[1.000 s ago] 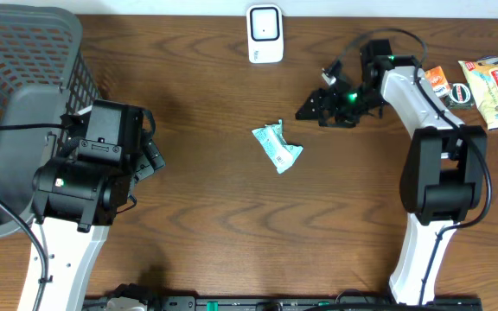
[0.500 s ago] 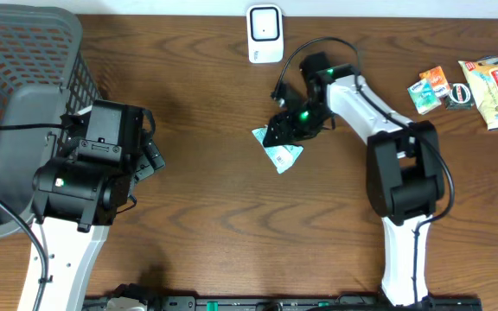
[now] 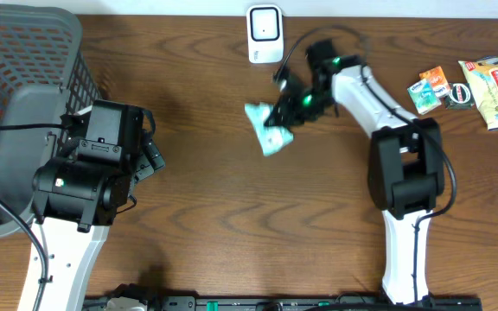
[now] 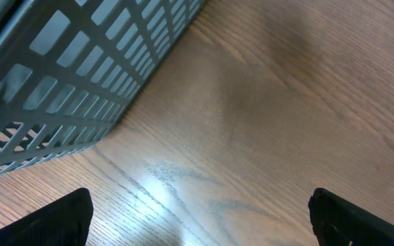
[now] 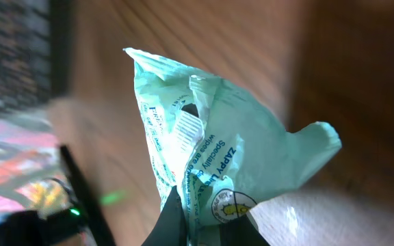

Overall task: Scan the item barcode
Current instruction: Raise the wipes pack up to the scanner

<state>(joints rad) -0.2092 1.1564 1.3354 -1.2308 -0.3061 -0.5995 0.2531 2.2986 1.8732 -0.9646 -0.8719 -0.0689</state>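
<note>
Wooden table (image 3: 214, 216): the right gripper (image 3: 288, 108) has the green packet (image 3: 266, 131) pinched, near the scanner (image 3: 265, 34). Picking is done, scanning remains. The left gripper (image 4: 204, 222) stands wide, empty.

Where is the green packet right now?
In the overhead view the green packet is mid-frame, pinched in the right gripper, a little below the white scanner.
</note>
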